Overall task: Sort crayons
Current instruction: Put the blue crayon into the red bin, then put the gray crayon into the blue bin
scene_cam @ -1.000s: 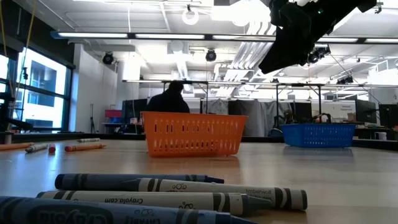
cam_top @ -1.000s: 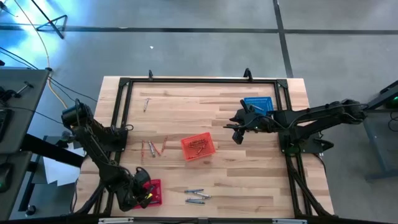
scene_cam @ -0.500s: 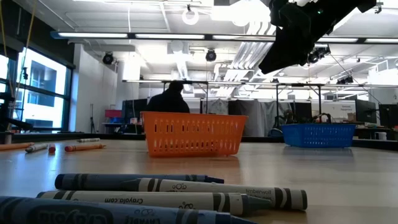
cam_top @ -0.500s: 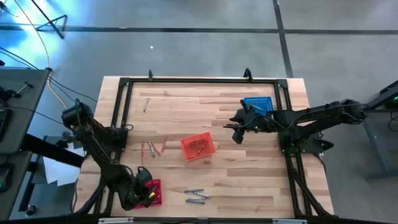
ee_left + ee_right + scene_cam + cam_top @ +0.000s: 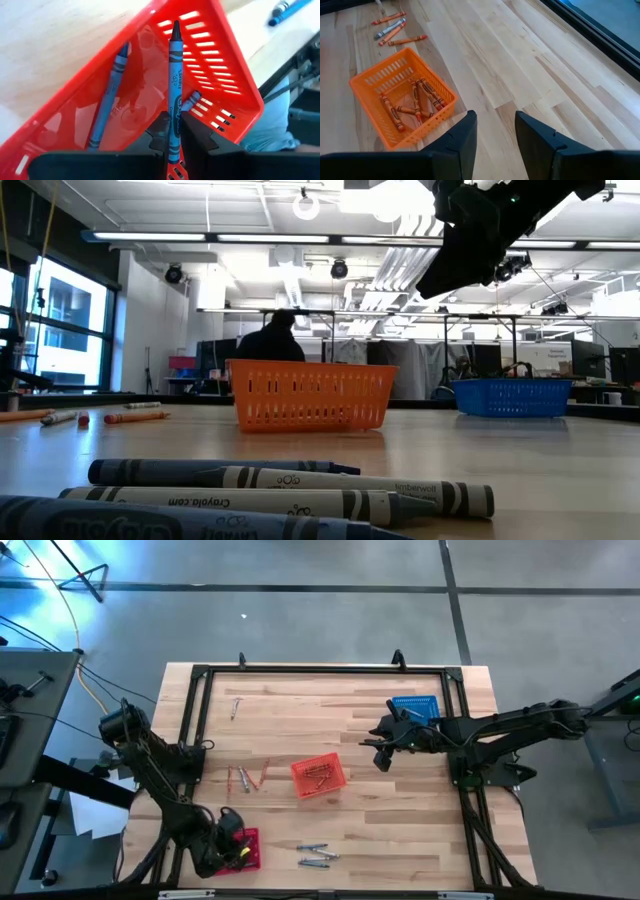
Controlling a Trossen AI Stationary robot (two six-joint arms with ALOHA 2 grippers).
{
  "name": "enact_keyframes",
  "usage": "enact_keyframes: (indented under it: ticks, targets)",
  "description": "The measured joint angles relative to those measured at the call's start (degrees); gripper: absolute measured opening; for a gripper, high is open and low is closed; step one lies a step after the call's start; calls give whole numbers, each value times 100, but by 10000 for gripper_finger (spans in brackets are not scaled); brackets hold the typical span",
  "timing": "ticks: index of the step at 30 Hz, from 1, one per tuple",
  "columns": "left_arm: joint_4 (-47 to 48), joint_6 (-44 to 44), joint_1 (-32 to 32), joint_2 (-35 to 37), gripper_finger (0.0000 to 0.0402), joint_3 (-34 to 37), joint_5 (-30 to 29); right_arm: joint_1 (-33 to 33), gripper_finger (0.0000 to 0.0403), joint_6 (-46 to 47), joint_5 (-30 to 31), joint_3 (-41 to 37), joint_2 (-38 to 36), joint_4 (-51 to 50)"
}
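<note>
Left gripper [image 5: 172, 145] clenched on a blue crayon [image 5: 174, 90], poised over the red basket [image 5: 222, 65] for dropping among blue ones already inside. Right gripper [image 5: 495, 135] parted, empty, waiting beside the orange basket [image 5: 375, 80] holding orange crayons [image 5: 415, 102].

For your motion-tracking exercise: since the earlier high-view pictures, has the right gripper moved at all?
No. In the high view the right gripper hangs just left of the blue basket, exactly as before, its fingers apart.

Two dark jointed arms, blocky black fingers [image 5: 462, 145]
</note>
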State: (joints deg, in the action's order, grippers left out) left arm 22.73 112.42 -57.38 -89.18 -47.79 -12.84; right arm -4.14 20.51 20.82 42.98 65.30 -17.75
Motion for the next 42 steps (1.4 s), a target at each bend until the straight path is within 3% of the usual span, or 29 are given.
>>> enact_keyframes:
  ticks: [3,8,14,22,26,29,34,39,42]
  targets:
    - [136,457,-35,3,42,0,-72,1,129,0,0,0,0,1]
    - [228,859,-81,5,103,0,-268,1,129,0,0,0,0,1]
    - [528,605,-68,189,153,-574,-322,0,129,0,0,0,0,-1]
    - [4806,531,87,343,159,-2546,-1352,0,129,-1,0,0,0,0]
    - [6014,-213,718,342,159,-2586,-1583,2,129,-1,0,0,0,1]
    - [6190,-1164,1404,353,159,-2428,-1941,0,129,0,0,0,0,1]
    - [5814,-2842,2723,349,159,-2094,-2675,1,129,-1,0,0,0,1]
    - [4720,-4373,4151,346,159,-1632,-2749,0,129,-2,0,0,0,1]
    - [3993,-5004,4834,346,159,-1457,-2439,2,129,-2,0,0,0,1]
